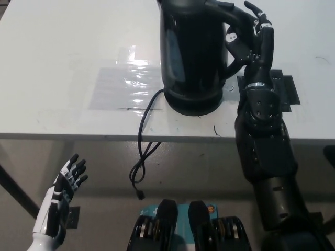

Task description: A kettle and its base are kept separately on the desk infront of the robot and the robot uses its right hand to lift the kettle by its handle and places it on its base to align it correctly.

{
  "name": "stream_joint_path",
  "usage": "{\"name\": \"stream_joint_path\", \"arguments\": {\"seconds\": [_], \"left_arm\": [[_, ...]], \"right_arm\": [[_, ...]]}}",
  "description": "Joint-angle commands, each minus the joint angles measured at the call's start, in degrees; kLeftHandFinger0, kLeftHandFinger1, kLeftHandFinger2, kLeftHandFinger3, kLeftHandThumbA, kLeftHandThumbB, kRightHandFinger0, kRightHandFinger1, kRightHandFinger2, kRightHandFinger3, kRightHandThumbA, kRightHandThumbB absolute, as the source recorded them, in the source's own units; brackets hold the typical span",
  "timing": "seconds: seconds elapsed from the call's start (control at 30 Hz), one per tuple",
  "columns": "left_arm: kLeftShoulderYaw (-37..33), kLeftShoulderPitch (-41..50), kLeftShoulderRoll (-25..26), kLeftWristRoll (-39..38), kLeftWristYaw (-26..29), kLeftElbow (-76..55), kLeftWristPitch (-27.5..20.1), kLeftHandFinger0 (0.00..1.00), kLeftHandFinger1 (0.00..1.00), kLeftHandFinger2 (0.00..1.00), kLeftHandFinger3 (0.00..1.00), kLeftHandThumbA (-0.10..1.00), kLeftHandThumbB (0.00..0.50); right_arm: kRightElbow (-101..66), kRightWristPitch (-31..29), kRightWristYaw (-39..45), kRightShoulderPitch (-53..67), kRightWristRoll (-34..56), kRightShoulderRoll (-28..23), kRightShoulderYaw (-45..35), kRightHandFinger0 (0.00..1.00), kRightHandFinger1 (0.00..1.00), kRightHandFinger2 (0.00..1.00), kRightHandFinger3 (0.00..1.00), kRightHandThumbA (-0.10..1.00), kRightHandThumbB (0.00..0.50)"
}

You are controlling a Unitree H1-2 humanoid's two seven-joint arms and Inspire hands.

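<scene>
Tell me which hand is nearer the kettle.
Right. The black right hand is at the kettle handle, fingers curled around it; the white left hand hangs open below the desk edge, far off.

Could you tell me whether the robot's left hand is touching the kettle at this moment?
No, the white left hand hangs open below the desk edge, far from the kettle.

One kettle [191,49], one base [192,106], one power cord [142,151], one desk [63,63], two robot hands
</scene>
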Motion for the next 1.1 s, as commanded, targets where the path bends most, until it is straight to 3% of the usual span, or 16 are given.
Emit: {"name": "stream_joint_path", "arguments": {"seconds": [0.0,0.23,0.4,0.6,0.8,1.07], "left_arm": [[0.21,-0.08,1.01,-0.21,-0.59,-1.01,-1.24,1.00,1.00,1.00,1.00,1.00,0.213],[0.33,-0.33,1.10,-0.78,-0.74,-1.11,-0.77,1.00,1.00,1.00,1.00,1.00,0.218],[0.27,-0.20,1.13,-0.81,-0.76,-1.31,-0.32,1.00,1.00,1.00,1.00,1.00,0.255],[0.14,-0.25,0.94,-0.28,-0.56,-1.07,-1.08,1.00,1.00,1.00,1.00,1.00,0.250],[0.24,-0.43,0.92,-0.35,-0.43,-1.22,-0.62,1.00,1.00,1.00,1.00,1.00,0.226],[0.26,-0.63,1.23,-1.17,-1.05,-0.81,-1.22,1.00,1.00,1.00,1.00,1.00,0.251]], "right_arm": [[-1.38,-7.60,-0.81,-6.37,-0.93,-0.51,0.77,0.00,0.29,0.73,0.79,-0.10,0.100],[-0.16,-9.01,-0.84,-5.98,-0.25,-0.94,-0.02,0.00,0.30,0.73,0.78,-0.10,0.102],[-0.46,-9.55,-0.86,-5.01,-0.27,-0.87,-0.01,0.00,0.30,0.73,0.79,-0.10,0.101],[-0.42,-10.09,-0.32,-3.50,0.41,-0.31,-0.04,0.00,0.25,0.68,0.76,-0.10,0.096],[0.21,-11.06,1.12,-2.48,3.24,1.26,-0.85,0.00,0.28,0.72,0.79,-0.10,0.093],[1.72,-12.16,1.70,-1.36,4.88,2.42,-1.45,0.00,0.31,0.75,0.81,-0.10,0.075]]}}
